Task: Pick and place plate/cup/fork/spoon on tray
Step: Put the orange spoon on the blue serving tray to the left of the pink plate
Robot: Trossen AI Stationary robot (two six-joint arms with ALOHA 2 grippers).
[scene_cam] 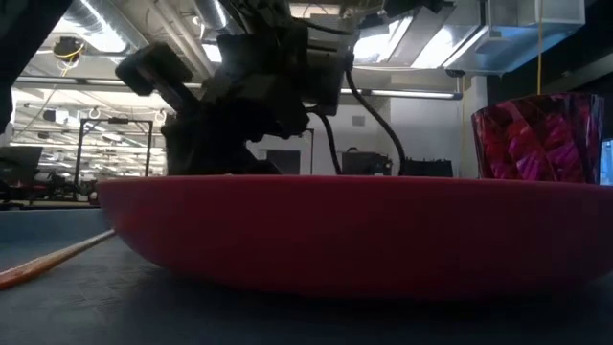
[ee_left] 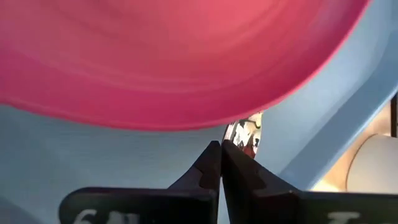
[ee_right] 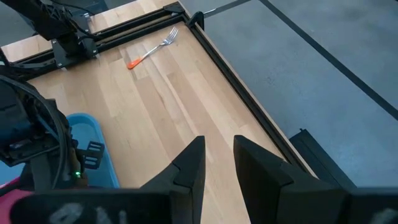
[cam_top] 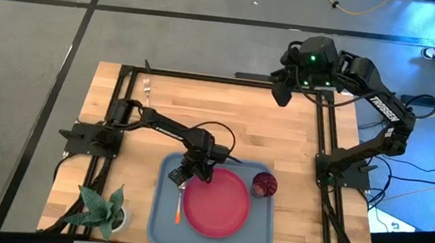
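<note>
Small silver-tined orange-handled fork lies at table's 11 o'clock corner, outside grey-blue rectangular plastic tray; left gripper, jaws closed on another orange-handled utensil, nearer; right gripper jaws slightly parted, empty.

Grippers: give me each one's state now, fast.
Left gripper: shut, holding an orange-handled utensil, low over the tray beside the plate.
Right gripper: open, empty, above the table's far right corner.

Lab: ceiling ducts, strip lights, concrete floor.
</note>
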